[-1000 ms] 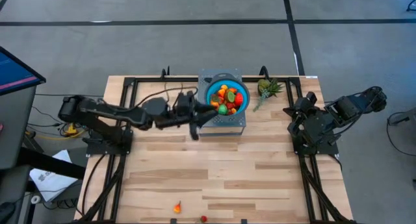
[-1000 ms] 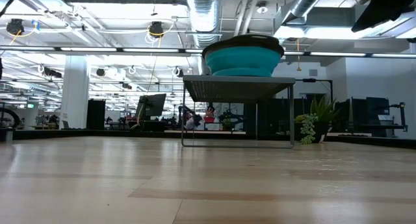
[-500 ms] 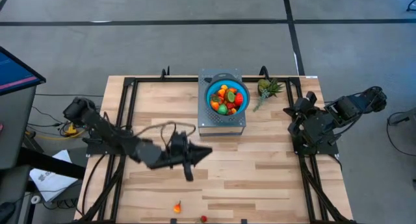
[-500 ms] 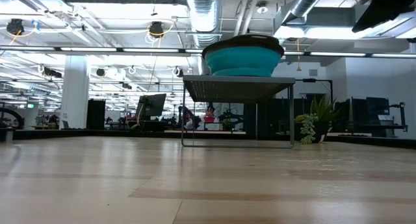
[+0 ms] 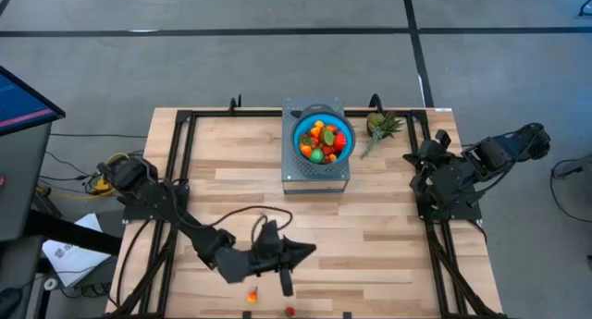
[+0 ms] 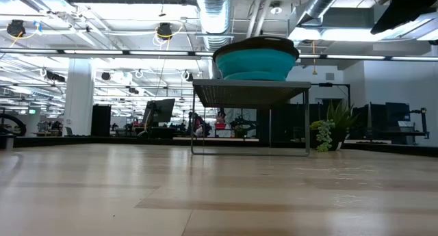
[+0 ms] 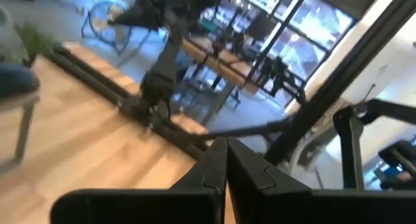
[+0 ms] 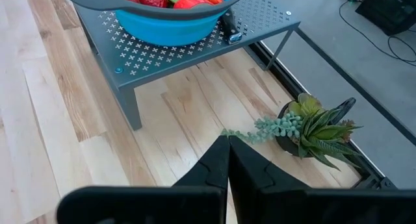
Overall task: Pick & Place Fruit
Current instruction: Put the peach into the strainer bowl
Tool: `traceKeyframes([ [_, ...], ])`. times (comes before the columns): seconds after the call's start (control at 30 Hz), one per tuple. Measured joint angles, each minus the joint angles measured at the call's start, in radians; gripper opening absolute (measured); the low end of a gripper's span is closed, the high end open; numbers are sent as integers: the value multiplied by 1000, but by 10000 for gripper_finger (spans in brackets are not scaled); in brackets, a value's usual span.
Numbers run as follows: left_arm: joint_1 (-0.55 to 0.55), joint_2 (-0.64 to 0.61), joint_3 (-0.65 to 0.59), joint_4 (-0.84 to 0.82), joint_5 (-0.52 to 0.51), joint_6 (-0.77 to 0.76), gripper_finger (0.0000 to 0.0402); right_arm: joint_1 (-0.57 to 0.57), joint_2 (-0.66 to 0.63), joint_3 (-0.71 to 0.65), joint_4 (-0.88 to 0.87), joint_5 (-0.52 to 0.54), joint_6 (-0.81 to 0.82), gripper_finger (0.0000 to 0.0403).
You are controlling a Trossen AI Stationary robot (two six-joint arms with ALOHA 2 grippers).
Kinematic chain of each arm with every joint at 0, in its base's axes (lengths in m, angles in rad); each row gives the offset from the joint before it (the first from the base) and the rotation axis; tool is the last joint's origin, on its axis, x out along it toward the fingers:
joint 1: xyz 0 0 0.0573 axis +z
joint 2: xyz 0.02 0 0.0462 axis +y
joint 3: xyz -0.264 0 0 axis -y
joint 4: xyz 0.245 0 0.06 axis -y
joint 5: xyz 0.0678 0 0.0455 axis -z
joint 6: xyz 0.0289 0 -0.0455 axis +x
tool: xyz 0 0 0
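Orange fruit [image 5: 252, 297] on the table well below closed left gripper [image 5: 287, 284].

Grey concrete floor [image 5: 277, 69] is stretching around the wooden counter [image 5: 370, 245], dark seam lines [image 5: 412, 23] crossing it. Open-plan hall is showing beyond: exposed silver ducts [image 6: 212, 14] and pipes running under the ceiling, strip lights [image 6: 102, 53] glowing in long rows. A white column [image 6: 79, 96] is standing at left. Desks with monitors [image 6: 159, 111] are sitting far back. Large windows [image 7: 312, 36] are letting in daylight. A screen edge [image 5: 18, 102] and cables [image 5: 79, 176] are lying off the counter's left.
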Motion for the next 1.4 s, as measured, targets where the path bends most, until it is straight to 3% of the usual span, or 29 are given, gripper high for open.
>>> traceKeyframes([
  [0.13,-28,39,76,-163,15,-137,1,0,0,0,2,0,0,0],
  [0.33,-63,66,137,-304,183,-390,1,0,0,0,8,0,1,0],
  [0.47,-66,67,141,-443,319,-543,1,0,0,0,8,0,25,0],
  [0.67,-65,65,135,-892,643,-866,1,0,0,0,8,0,27,0],
  [0.77,-69,65,105,-1020,751,-963,1,0,0,0,8,0,27,0],
  [1.1,-72,63,-30,-1046,857,-1127,1,0,0,0,7,2,27,0],
  [1.27,-90,63,-65,-1030,888,-1130,3,0,0,0,0,4,27,0],
  [1.4,-105,63,-86,-971,917,-1042,18,0,0,0,-2,4,27,0],
])
